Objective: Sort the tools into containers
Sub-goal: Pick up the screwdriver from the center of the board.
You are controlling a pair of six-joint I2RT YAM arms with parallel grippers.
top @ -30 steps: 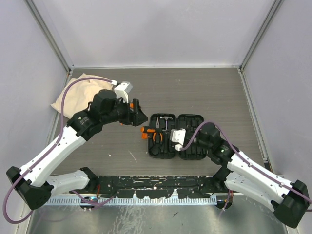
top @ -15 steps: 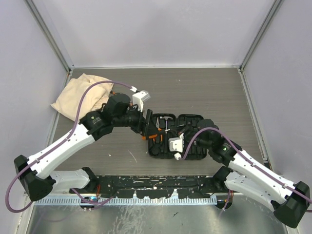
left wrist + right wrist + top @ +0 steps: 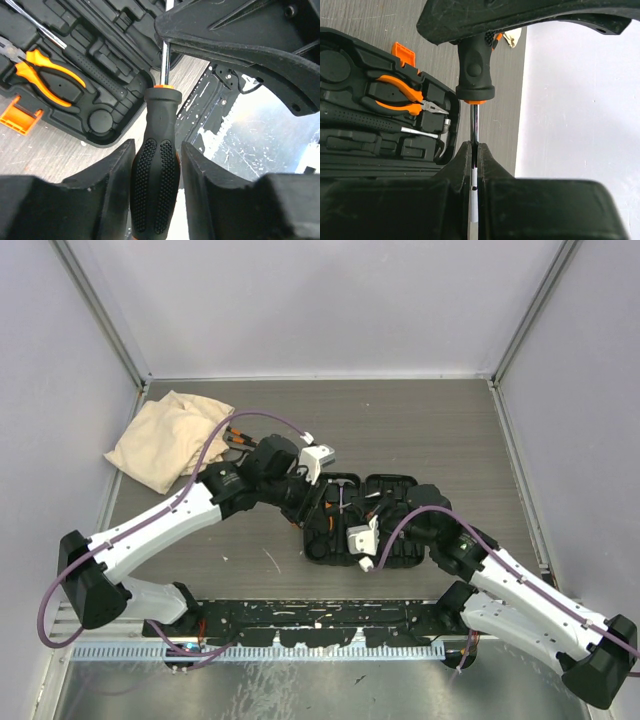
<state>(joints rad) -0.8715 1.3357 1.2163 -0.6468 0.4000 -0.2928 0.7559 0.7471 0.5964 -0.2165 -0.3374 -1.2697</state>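
A screwdriver (image 3: 155, 165) with a black-and-orange handle and a steel shaft hangs over the open black tool case (image 3: 400, 485). My right gripper (image 3: 475, 147) is shut on its shaft. My left gripper (image 3: 156, 150) is open, with a finger on each side of the handle (image 3: 475, 65) and a small gap still showing. In the top view the two grippers meet over the case, left (image 3: 318, 502) and right (image 3: 368, 512), and hide the screwdriver. Orange pliers (image 3: 400, 92) and a small hammer (image 3: 395, 127) lie in the case's moulded slots.
A beige cloth bag (image 3: 170, 435) lies at the back left, with orange-and-black tool handles (image 3: 233, 437) at its right edge. The case has an orange latch (image 3: 17, 117) on its left side. A metal rail (image 3: 320, 615) runs along the near table edge.
My left arm swung right from beside the bag to over the case, and its fingers now flank the screwdriver handle. My right gripper has barely shifted, still holding the shaft.
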